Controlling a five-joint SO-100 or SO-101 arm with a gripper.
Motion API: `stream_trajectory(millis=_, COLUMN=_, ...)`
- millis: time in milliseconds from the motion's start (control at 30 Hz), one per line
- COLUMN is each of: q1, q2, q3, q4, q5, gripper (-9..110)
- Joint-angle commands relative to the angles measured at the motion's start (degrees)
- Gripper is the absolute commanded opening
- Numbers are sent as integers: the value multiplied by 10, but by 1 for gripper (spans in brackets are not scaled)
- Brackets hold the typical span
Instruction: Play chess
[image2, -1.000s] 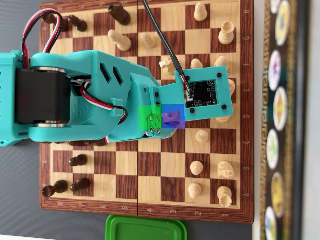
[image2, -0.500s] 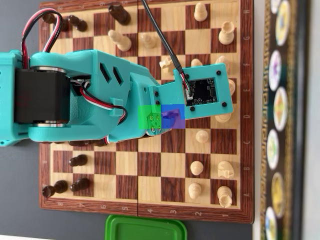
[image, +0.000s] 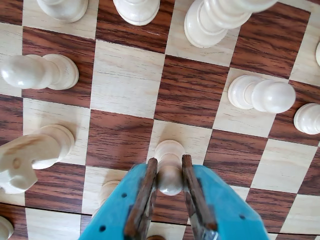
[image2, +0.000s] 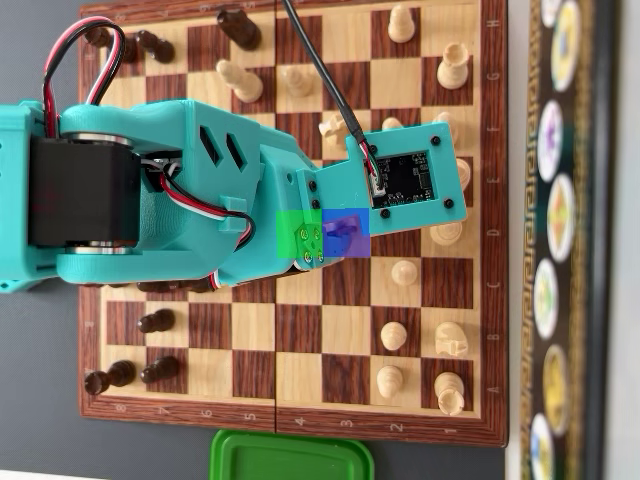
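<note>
Two brown-padded fingers (image: 145, 200) of the blue hand (image: 169, 192) are pinching a white pawn (image: 169, 172), which is standing on a light square of the chessboard (image: 125, 80), near the wrist view's bottom edge

Both views are bright and evenly lit — shadows under the pieces are faint and soft. In the wrist view the board (image: 125, 80) is sharp, while the gripper (image: 170, 192) is slightly blurred and tall pieces lean outward toward the edges. The overhead view is crisp, with mild glare on the board's (image2: 470, 290) varnished light squares.
</note>
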Motion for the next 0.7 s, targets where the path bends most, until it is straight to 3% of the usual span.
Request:
stream_trajectory(millis=0, q1=12, q2=11, q3=-28, q4=0, q5=-2, gripper=4)
stream_trajectory(millis=667, q1=21, q2=108, q3=0, q4=46, q5=1, gripper=4)
